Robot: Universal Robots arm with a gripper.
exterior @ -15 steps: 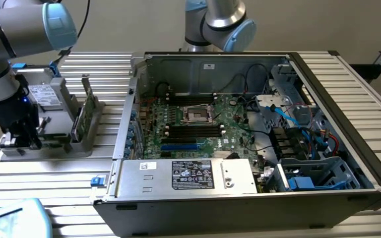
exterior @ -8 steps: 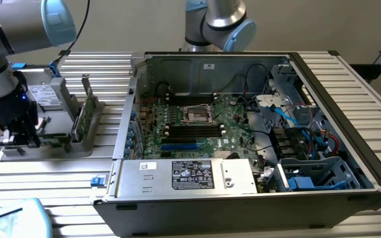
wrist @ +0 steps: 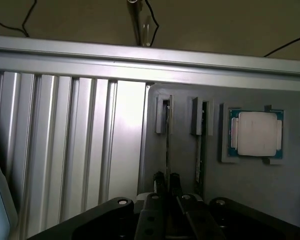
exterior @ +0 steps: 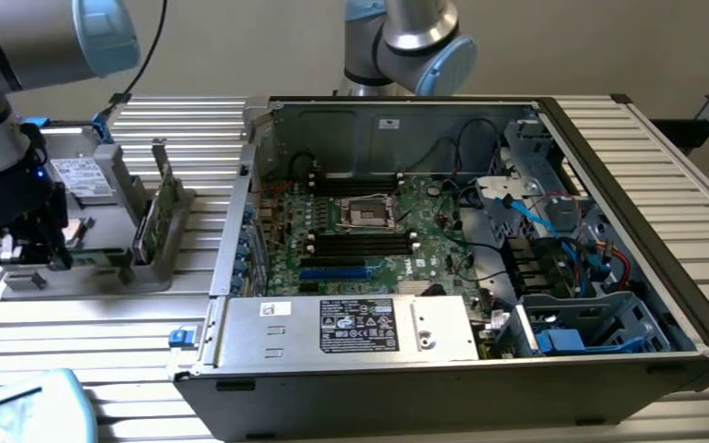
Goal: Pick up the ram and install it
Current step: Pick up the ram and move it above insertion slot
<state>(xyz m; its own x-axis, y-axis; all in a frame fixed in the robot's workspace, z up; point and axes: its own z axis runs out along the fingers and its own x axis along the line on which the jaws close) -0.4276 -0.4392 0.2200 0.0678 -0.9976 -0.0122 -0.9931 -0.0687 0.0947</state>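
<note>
Pick-up step: the tool (wrist: 167, 180) looks clamped on the ram (wrist: 167, 145), exterior view's left. Freeing it needs a straight lift

Cropped by the exterior view's frame: the upper part of the arm (exterior: 16, 111), a second arm (exterior: 406, 37) behind the case (exterior: 453, 401), and a pale blue object (exterior: 10, 406) too cut off to identify. Seen from the wrist, the ram (wrist: 167, 145) stands edge-on, its faces hidden, one end behind the gripper (wrist: 167, 178), whose body is cut off.
</note>
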